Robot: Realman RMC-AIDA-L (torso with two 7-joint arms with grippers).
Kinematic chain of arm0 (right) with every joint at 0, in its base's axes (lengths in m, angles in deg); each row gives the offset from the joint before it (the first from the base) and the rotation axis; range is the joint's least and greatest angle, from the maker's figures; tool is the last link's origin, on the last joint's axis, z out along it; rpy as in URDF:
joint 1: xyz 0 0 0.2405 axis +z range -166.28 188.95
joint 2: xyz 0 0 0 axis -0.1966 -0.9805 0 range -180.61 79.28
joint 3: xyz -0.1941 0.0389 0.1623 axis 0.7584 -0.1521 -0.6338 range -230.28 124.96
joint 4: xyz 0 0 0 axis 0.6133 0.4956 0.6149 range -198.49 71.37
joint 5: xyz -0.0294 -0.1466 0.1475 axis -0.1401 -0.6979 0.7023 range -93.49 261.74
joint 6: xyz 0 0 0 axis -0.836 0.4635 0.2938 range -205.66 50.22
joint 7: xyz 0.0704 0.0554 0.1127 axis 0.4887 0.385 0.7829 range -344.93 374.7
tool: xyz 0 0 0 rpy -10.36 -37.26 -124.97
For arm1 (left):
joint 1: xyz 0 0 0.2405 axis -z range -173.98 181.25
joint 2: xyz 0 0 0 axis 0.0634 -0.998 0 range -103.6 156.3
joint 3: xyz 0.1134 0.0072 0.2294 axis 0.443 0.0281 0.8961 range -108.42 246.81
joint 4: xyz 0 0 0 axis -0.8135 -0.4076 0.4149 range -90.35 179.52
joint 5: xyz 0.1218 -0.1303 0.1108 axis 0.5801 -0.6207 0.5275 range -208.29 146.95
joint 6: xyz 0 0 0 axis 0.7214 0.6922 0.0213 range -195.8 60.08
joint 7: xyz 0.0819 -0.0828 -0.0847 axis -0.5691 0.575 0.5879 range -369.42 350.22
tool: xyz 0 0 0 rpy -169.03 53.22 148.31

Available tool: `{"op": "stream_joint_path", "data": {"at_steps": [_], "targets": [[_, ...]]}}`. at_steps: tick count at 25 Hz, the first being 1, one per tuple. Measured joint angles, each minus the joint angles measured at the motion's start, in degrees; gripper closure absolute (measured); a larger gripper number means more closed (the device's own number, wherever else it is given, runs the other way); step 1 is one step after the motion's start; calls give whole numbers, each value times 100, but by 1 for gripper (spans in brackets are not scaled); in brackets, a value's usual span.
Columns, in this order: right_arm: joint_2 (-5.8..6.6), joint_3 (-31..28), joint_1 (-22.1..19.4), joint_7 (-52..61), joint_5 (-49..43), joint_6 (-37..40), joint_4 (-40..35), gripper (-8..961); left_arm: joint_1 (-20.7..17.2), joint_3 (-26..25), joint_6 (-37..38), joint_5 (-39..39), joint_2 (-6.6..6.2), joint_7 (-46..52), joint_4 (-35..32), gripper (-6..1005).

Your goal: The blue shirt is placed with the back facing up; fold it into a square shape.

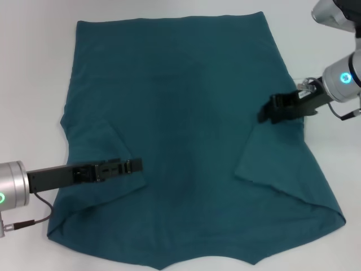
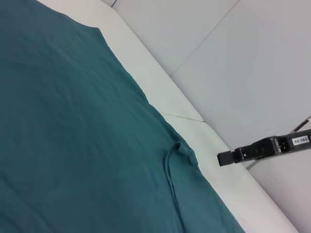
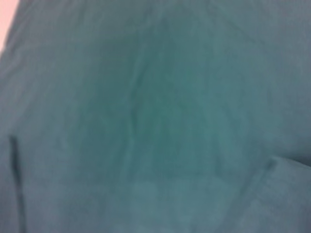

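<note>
One blue shirt [image 1: 180, 113] lies flat; two end effectors, left [image 1: 135, 165] and right [image 1: 265, 113], grips unreadable.

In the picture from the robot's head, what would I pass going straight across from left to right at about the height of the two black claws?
Left gripper, over the folded-in left sleeve → the flat middle of the blue shirt → right gripper, at the shirt's right edge → bare white table beyond.

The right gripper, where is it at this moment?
In the head view, the right gripper is on the right, over the right edge of the blue shirt.
</note>
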Motion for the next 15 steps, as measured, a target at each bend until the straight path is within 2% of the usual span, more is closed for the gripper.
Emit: {"op": "stream_joint_path", "data": {"at_steps": [3,6,9,11,15], "targets": [[38,-17,-44,-236,517,167,0,680,-28,-39,-3,0,0,0,0,139],[124,-29,-131,-320,703,320,-15,559,-42,-118,-3,0,0,11,0,139],[226,-125,-316,-498,881,612,-99,479,-48,-236,15,15,-41,297,0,139],[299,-291,-504,-729,1199,865,-115,425,-57,-321,60,29,-70,589,0,140],[459,-562,-931,-934,1909,1353,-102,346,-154,-682,354,174,-246,2129,-8,140]]}}
